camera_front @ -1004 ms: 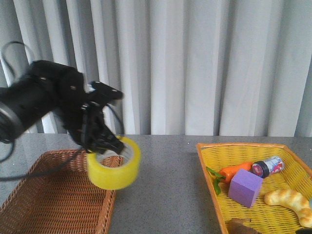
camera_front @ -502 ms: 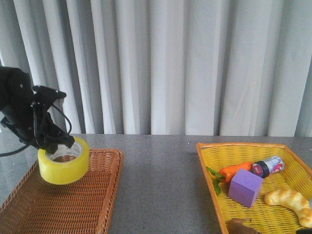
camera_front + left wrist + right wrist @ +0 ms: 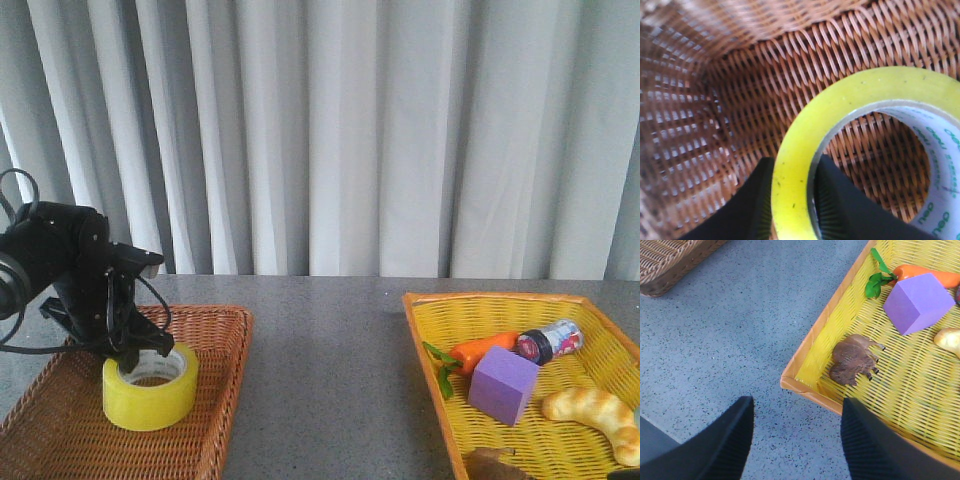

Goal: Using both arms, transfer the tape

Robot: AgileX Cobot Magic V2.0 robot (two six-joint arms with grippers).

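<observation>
The yellow-green tape (image 3: 150, 392) sits low inside the brown wicker basket (image 3: 215, 400) at the left of the front view. My left gripper (image 3: 135, 355) is shut on the tape's wall, one finger inside the core and one outside, as the left wrist view shows (image 3: 792, 200). The tape (image 3: 840, 115) fills that view over the basket's weave (image 3: 715, 100); whether it rests on the weave I cannot tell. My right gripper (image 3: 796, 412) is open and empty over the grey table, beside the corner of the yellow basket (image 3: 810, 370). It is out of the front view.
The yellow basket (image 3: 430, 330) at the right holds a purple cube (image 3: 503, 385), a carrot (image 3: 478, 350), a small jar (image 3: 548, 341), a bread piece (image 3: 595, 412) and a brown object (image 3: 854, 359). Grey table (image 3: 330, 380) lies between the baskets. A curtain hangs behind.
My left arm has carried the tape left from the basket's right rim, then down into the brown basket. The yellow basket's contents have not moved.
</observation>
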